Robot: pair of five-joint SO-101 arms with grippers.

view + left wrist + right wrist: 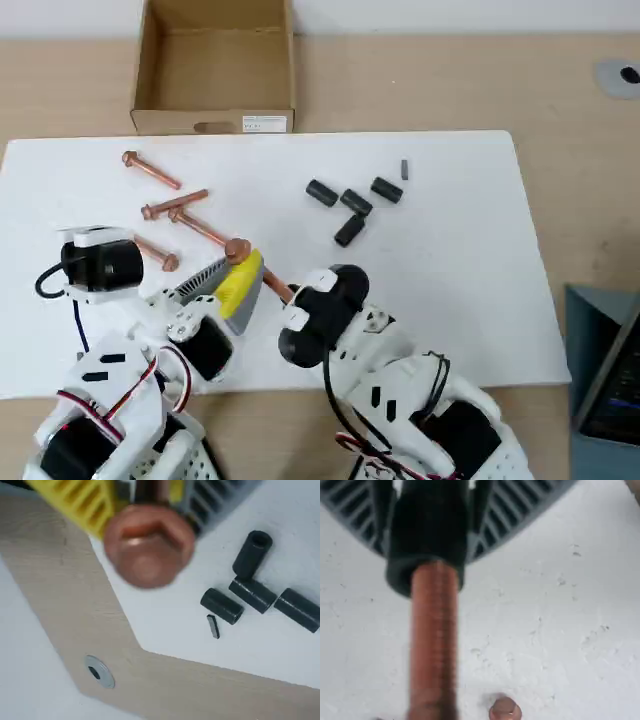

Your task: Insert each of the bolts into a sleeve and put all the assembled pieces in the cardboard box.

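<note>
Left jaws: the left gripper (145,495) is closed on the held bolt (149,545), yellow and grey fingers clamping the shank just behind the head.
Right jaws: the right gripper (427,510) is clamped around the held sleeve (427,555), gripping its rear half and leaving the mouth free.
Joint: the bolt's threaded shank meets the sleeve mouth. Depth of entry cannot be told.
Position: in the high view the two grippers face each other above the near part of the white mat (450,300), with the bolt spanning the gap.
Bolt handling: judged rigid metal, moderately heavy for its size, with a smooth shank that may slip. Hold it close under the head, where the shoulder blocks sliding.
Sleeve handling: judged light, hard and round, so prone to roll or twist. Grip it across the mid-body and keep the bore clear.
Assembled piece: probably a loose fit. Carry it level or head-up so the parts stay together.
Loose sleeves (356,202): four lie clustered at mid-mat, with a small grey piece (405,170) beside them.
Loose bolts (175,204): four lie on the mat's left side.
Cardboard box (215,122): stands open beyond the mat's far edge, with no assembled pieces inside.
</note>
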